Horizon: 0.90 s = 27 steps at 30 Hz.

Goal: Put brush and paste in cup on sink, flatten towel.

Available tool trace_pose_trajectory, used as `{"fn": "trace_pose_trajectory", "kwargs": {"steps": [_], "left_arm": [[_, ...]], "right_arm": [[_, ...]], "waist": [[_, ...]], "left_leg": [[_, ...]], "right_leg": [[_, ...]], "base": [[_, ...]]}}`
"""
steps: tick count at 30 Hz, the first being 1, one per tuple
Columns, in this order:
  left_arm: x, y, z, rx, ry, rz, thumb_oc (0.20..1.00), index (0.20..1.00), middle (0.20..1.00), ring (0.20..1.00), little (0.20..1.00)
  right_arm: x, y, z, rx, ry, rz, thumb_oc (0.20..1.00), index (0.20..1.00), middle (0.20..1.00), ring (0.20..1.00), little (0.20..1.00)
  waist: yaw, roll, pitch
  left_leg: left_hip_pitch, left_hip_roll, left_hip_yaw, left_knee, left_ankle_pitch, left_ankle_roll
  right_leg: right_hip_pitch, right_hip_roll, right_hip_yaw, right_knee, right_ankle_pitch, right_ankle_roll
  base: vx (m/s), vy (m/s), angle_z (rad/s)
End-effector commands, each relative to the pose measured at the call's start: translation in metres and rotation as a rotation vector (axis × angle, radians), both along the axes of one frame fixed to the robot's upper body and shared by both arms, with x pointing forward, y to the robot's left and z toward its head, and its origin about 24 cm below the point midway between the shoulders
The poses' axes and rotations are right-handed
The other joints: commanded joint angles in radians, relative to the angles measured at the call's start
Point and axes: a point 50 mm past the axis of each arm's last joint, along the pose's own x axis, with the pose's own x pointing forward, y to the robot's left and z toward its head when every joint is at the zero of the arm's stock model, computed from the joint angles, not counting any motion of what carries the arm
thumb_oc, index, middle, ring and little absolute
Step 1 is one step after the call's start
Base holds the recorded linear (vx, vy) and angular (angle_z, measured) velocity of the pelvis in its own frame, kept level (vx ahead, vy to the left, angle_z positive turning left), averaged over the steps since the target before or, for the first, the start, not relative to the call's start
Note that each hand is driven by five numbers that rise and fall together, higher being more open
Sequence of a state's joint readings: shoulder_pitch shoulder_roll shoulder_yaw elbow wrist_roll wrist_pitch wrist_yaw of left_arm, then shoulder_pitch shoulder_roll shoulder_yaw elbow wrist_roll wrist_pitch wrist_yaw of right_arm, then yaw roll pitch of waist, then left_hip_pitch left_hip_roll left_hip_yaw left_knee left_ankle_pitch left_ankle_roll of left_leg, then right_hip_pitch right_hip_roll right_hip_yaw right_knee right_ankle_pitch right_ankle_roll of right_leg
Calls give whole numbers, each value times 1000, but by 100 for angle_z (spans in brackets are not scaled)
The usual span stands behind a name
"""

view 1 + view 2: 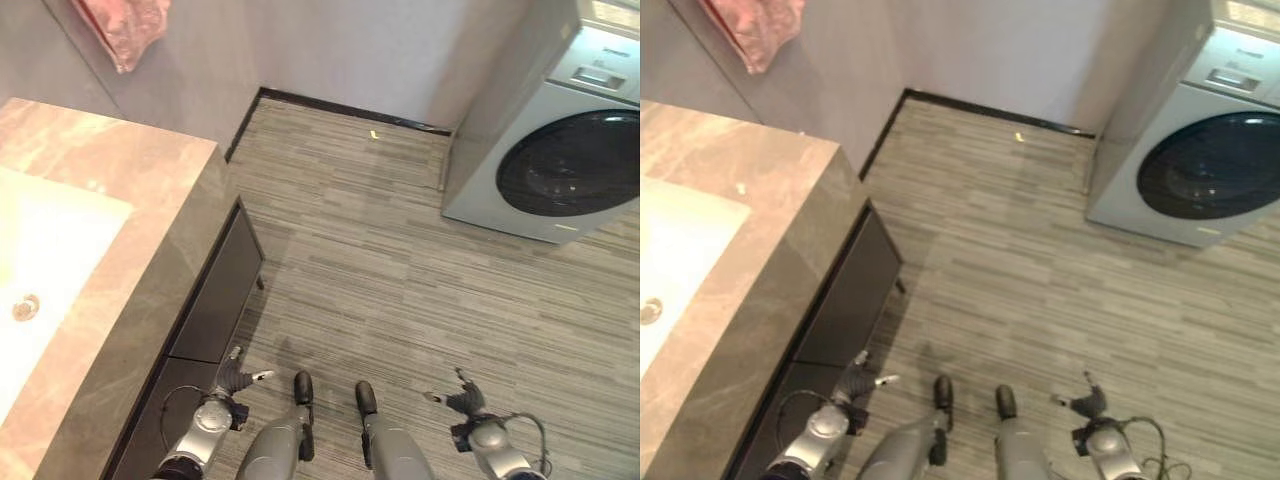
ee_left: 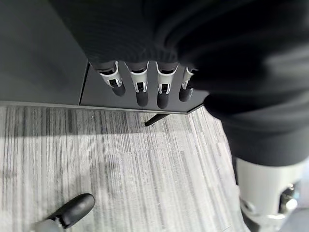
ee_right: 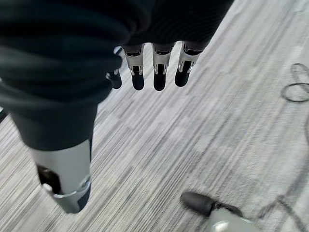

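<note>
A pink towel hangs bunched on the grey wall at the upper left. Below it runs the marble counter with the white sink basin and its drain. My left hand hangs low beside the counter's dark cabinet, fingers straight and holding nothing. On the other side my right hand hangs over the floor, its fingers also straight and empty. Both hands are well below the counter top.
The dark cabinet front under the counter stands close to my left hand. A washing machine with a round dark door stands at the right by the wall. Striped grey carpet floor lies between them.
</note>
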<state>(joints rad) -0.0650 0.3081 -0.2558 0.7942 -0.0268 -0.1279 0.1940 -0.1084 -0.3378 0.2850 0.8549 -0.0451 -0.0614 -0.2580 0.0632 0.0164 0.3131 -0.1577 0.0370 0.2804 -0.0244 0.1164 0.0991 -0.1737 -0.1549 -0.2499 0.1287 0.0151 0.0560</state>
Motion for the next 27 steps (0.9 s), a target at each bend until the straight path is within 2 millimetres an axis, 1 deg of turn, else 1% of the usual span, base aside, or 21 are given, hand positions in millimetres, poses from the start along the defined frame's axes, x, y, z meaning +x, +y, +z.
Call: {"fn": "trace_pose_trajectory", "kwargs": {"steps": [1,2,3,4,5,8,10,13,14,17,20,24,25,26,27], "left_arm": [[6,13,10,55,-56,20,1000,1000,1000,1000,1000],[6,13,10,55,-56,20,1000,1000,1000,1000,1000],[6,12,10,46,-59,21,1000,1000,1000,1000,1000],[6,7,8,47,-42,-10,1000,1000,1000,1000,1000],[5,6,7,49,-35,-17,1000,1000,1000,1000,1000],[1,-2,2,36,-18,-32,1000,1000,1000,1000,1000],[4,-9,3,20,-25,-58,1000,1000,1000,1000,1000],[5,-14,2,9,-15,-72,1000,1000,1000,1000,1000],[5,-14,2,9,-15,-72,1000,1000,1000,1000,1000],[6,-17,0,-15,-5,-57,1000,1000,1000,1000,1000],[6,-18,0,-45,-10,-42,1000,1000,1000,1000,1000],[7,-14,2,-41,-15,-38,1000,1000,1000,1000,1000],[6,-13,2,-39,-14,-36,1000,1000,1000,1000,1000],[6,-12,1,-34,-10,-33,1000,1000,1000,1000,1000],[5,-9,1,-25,-4,-29,1000,1000,1000,1000,1000]], "right_arm": [[8,0,12,-38,-62,81,1000,1000,1000,1000,1000],[8,0,11,-38,-62,81,1000,1000,1000,1000,1000],[5,0,10,-39,-50,88,1000,1000,1000,1000,1000],[-2,-3,7,-44,-30,86,1000,1000,1000,1000,1000],[-4,-4,7,-40,-29,86,1000,1000,1000,1000,1000],[-14,-12,3,-29,-4,47,1000,1000,1000,1000,1000],[-18,-17,1,-3,6,-6,1000,1000,1000,1000,1000],[-20,-18,0,32,4,-39,1000,1000,1000,1000,1000],[-20,-19,0,32,4,-39,1000,1000,1000,1000,1000],[-24,-22,-3,89,4,-111,1000,1000,1000,1000,1000],[-26,-23,-5,209,-26,-236,1000,1000,1000,1000,1000],[-25,-25,-4,215,-37,-254,1000,1000,1000,1000,1000],[-24,-25,-2,212,-43,-250,1000,1000,1000,1000,1000],[-21,-24,-1,215,-50,-246,1000,1000,1000,1000,1000],[-19,-23,0,216,-56,-240,1000,1000,1000,1000,1000]], "waist": [[20,-55,-62],[21,-55,-62],[9,-62,-67],[-7,-66,-71],[-10,-68,-74],[-16,-65,-78],[-26,-57,-75],[-36,-52,-73],[-36,-52,-72],[-44,-45,-90],[-39,-40,-105],[-31,-39,-110],[-30,-37,-109],[-30,-35,-105],[-30,-30,-94]], "left_leg": [[40,-12,-42,36,-93,-82],[40,-12,-40,36,-93,-82],[44,-16,-31,44,-94,-80],[43,-24,-43,70,-104,-80],[43,-25,-45,76,-108,-81],[56,-23,-41,99,-127,-84],[56,-19,-43,126,-136,-91],[55,-13,-47,152,-141,-101],[56,-13,-47,152,-141,-101],[72,-15,-45,141,-148,-107],[84,-22,-34,139,-162,-104],[87,-33,-34,133,-176,-91],[92,-37,-35,129,-179,-85],[99,-40,-36,121,-181,-77],[116,-44,-43,99,-181,-60]], "right_leg": [[77,-24,-95,27,11,68],[76,-24,-93,28,11,68],[65,7,-42,7,11,62],[90,30,-2,-34,3,45],[96,37,2,-42,0,38],[116,39,-14,-48,-4,34],[122,41,-12,-43,-10,29],[138,43,-6,-54,-9,25],[139,43,-6,-55,-8,25],[169,45,2,-97,0,32],[190,34,8,-106,-3,40],[187,20,-1,-69,-24,48],[177,14,1,-42,-26,50],[159,7,6,-1,-24,55],[99,-7,16,107,5,80]], "base": [[7,124,-91],[9,46,-102],[42,19,-116],[54,0,-95],[63,-43,-30],[35,-59,14],[10,-54,-8],[17,-48,0],[53,-56,0],[88,-15,-1],[145,68,-2],[75,87,-2],[34,86,1],[74,183,-1],[72,189,-2]]}}
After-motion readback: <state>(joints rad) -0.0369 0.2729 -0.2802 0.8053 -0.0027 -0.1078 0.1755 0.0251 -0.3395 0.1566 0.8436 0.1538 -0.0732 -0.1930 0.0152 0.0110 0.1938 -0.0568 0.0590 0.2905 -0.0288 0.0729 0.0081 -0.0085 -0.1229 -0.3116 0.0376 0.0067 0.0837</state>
